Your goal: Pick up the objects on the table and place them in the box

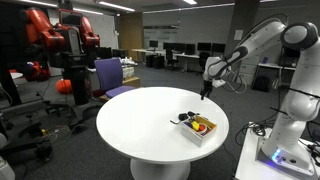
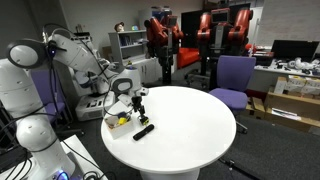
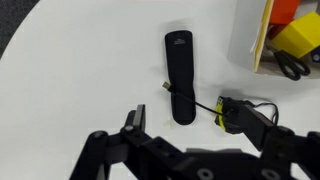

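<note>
Wrist view shows the gripper wide open and empty, hovering above the table. Just beyond its fingertips lies the dark object, long axis pointing away from the gripper; the box stands beside it, farther off.

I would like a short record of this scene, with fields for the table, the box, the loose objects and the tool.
table: round, white top
box: pale, low, near the table edge, holds yellow and orange items
loose objects: black remote-like bar and a small black item with thin wires, both on the table outside the box
tool: open, above the remote-like bar, holding nothing
</note>
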Motion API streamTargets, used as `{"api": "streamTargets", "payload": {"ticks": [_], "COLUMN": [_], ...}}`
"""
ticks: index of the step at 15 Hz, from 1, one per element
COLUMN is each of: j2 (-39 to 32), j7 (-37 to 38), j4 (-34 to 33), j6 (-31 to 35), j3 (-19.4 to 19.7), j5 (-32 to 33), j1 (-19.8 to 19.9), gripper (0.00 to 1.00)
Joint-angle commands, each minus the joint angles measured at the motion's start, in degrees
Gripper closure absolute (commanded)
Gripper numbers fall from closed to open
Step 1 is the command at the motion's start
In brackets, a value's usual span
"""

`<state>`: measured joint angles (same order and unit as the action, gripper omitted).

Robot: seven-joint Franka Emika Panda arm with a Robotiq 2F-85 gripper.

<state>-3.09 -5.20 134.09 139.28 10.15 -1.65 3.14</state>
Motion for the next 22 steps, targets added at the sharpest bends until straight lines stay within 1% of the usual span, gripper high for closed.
{"api": "streamTargets", "payload": {"ticks": [1, 4, 8, 12, 16, 18, 20, 22], "j2": [-6.9, -12.0, -17.0, -20.6, -22.6, -22.8, -22.8, -22.5], "j7": [4.2, 7.7, 10.9, 9.9, 10.5, 11.2, 12.0, 12.4], "j4": [-1.2, -3.2, -6.3, -9.2, -10.9, -11.5, -11.9, -12.2], "j6": [7.7, 10.1, 9.8, 8.7, 9.3, 10.0, 10.5, 10.0], "j3": [-1.6, -1.6, -1.3, -2.8, -2.8, -0.8, 1.4, 2.6], "j5": [2.1, 4.0, 6.1, 4.2, 5.4, 10.4, 16.8, 22.0], "j1": [0.9, 0.2, -0.7, -0.4, -1.3, -3.3, -5.4, -6.7], "gripper": [0.00, 0.00, 0.00, 0.00, 0.00, 0.00, 0.00, 0.00]}}
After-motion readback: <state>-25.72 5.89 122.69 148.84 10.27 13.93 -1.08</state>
